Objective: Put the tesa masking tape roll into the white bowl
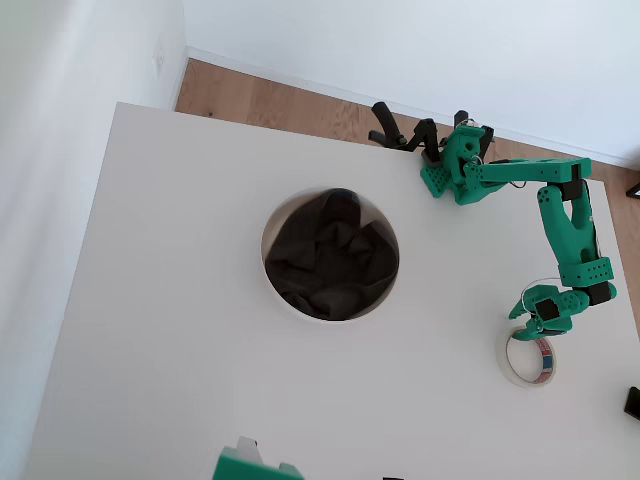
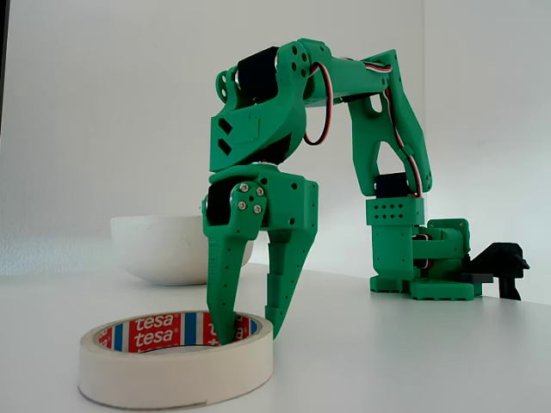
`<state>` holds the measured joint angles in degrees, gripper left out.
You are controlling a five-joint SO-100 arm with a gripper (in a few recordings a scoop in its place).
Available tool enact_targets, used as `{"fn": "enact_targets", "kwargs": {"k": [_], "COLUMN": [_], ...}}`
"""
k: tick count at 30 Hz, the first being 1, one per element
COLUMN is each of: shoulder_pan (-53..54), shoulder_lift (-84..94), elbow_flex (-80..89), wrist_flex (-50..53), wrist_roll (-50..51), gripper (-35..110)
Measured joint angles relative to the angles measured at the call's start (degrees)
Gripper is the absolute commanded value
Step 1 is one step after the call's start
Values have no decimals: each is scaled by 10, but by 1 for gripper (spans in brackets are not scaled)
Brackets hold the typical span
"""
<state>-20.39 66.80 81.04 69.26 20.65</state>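
I see a white surface (image 1: 180,330) filling most of the overhead view, plain and matte. Beyond its edge at twelve o'clock, a strip of wooden floor (image 1: 290,105) runs across, meeting a white wall (image 1: 420,40) with a pale skirting line. At nine o'clock another white wall (image 1: 60,150) borders the surface. At four o'clock, right on the picture's edge, a small dark object (image 1: 632,402) sits, too cropped for me to identify.

From my station I read only "tesa", repeated in white on the red inner band of the tape roll (image 2: 176,360).
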Motion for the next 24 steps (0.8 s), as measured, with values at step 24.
{"fn": "enact_targets", "kwargs": {"k": [24], "shoulder_pan": [33], "shoulder_lift": [89], "elbow_flex": [-56], "wrist_flex": [81], "wrist_roll": [-9], "gripper": [-8]}}
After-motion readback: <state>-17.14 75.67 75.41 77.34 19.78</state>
